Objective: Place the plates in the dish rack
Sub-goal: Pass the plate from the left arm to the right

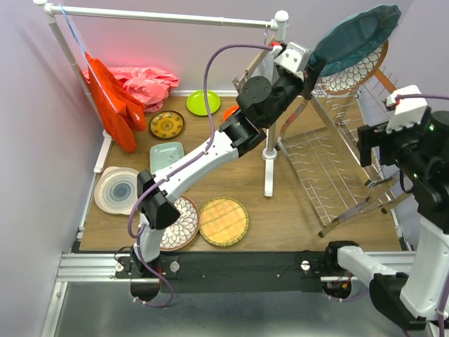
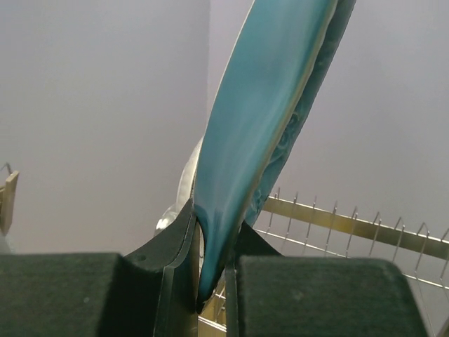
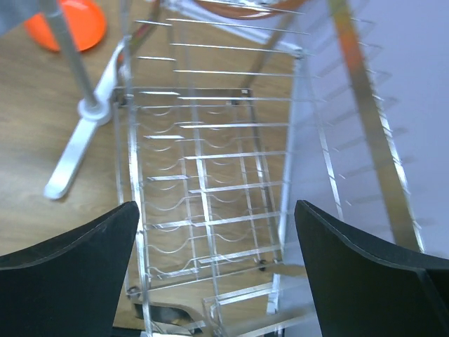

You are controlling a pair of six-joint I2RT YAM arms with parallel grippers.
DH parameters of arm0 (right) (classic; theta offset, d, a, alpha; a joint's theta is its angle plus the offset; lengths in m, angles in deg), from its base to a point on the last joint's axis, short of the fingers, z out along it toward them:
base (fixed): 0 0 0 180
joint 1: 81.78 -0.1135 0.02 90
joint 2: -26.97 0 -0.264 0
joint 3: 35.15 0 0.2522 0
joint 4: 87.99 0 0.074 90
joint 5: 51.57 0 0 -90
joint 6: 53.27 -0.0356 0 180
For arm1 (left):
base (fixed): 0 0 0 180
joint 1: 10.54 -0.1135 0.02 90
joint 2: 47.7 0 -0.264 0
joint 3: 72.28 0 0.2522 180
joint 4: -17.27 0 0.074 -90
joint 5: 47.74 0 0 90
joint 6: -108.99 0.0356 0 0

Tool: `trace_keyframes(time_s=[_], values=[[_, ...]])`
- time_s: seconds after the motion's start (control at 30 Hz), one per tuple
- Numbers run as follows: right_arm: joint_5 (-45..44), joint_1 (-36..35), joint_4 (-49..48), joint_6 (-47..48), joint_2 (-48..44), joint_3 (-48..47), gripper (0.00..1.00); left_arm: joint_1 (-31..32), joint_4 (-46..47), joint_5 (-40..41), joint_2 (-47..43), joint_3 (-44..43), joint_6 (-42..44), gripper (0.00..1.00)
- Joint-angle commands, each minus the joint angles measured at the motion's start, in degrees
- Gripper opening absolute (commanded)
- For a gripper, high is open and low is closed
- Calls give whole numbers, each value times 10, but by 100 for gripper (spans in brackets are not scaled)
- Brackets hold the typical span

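My left gripper (image 1: 312, 67) is shut on the lower rim of the teal scalloped plate (image 1: 354, 35), holding it edge-up high over the back of the dish rack (image 1: 330, 161). In the left wrist view the plate (image 2: 266, 119) rises from between the gripper's (image 2: 214, 267) jaws, with rack tines (image 2: 337, 225) behind it. A brown-rimmed floral plate (image 1: 354, 74) stands in the rack behind it. My right gripper (image 1: 379, 151) hangs open over the rack's right side; between its jaws (image 3: 217, 246) only the rack's wires (image 3: 210, 161) show.
On the table lie a lime green plate (image 1: 203, 102), a patterned plate (image 1: 167, 125), a mint tray (image 1: 166, 156), a white ringed plate (image 1: 116, 189), a woven plate (image 1: 224, 221), a floral plate (image 1: 181, 223) and an orange plate (image 3: 70, 24). The white rail's post (image 1: 269, 161) stands left of the rack.
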Motion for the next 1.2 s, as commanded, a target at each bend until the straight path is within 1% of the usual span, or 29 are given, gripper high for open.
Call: trace_keyframes(time_s=[0.0,0.03,0.07,0.1,0.13,0.17,0.2,0.23,0.3,0.33,0.43,0.5,0.63,0.8,1.0,1.17], values=[[-146,13,-62,-44,-30,18,100,14,83,59,-12,-59,-3,0],[-166,12,-84,-65,-35,17,100,16,82,63,-10,-62,-1,0],[-191,29,-96,-78,-35,14,100,17,82,65,-6,-64,-1,0],[-253,34,-113,-94,-35,16,100,18,82,65,-3,-71,0,0],[-286,41,-151,-128,-34,18,100,21,82,65,0,-75,3,0],[-311,43,-164,-141,-31,16,100,22,83,66,7,-79,6,0],[-327,43,-173,-152,-27,7,100,24,83,66,10,-87,13,0],[-349,44,-185,-182,-22,-1,100,26,82,66,15,-92,15,0],[-367,46,-190,-204,0,-26,100,29,81,65,27,-105,21,0],[-389,48,-193,-248,9,-36,100,30,78,65,31,-109,27,0],[-433,53,-206,-308,37,-66,100,33,76,65,45,-117,42,0],[-432,57,-216,-327,43,-74,100,33,76,66,55,-120,42,0],[-400,60,-234,-355,55,-90,100,34,72,70,76,-143,71,0],[-400,65,-237,-373,70,-101,100,38,72,74,94,-152,80,0],[-375,74,-237,-399,71,-89,100,41,70,88,108,-162,90,0],[-353,78,-245,-417,58,-53,100,41,69,101,119,-175,101,0]])
